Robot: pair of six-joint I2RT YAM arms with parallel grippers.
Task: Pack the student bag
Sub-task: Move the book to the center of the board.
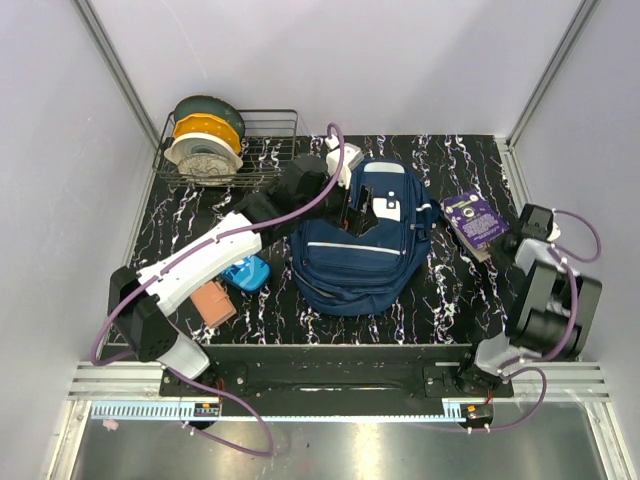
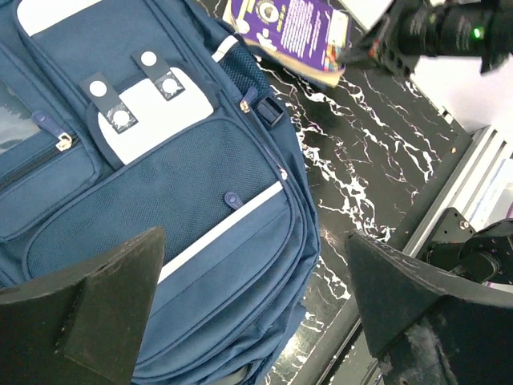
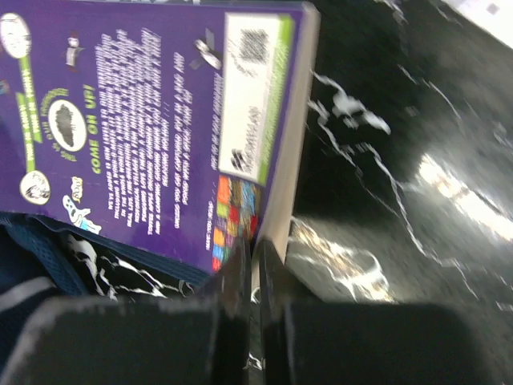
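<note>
Now left fingers (image 2: 96, 309) spread above student bag (image 2: 192, 188); right fingers (image 3: 242, 281) clenched, perhaps nipping book (image 3: 144, 120).

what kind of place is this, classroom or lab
Probably a robot lab test cell: plain white walls box in a black marbled table, the left arm and right arm are bolted to a metal rail at its near edge, and the student bag and purple book lie like staged props.
</note>
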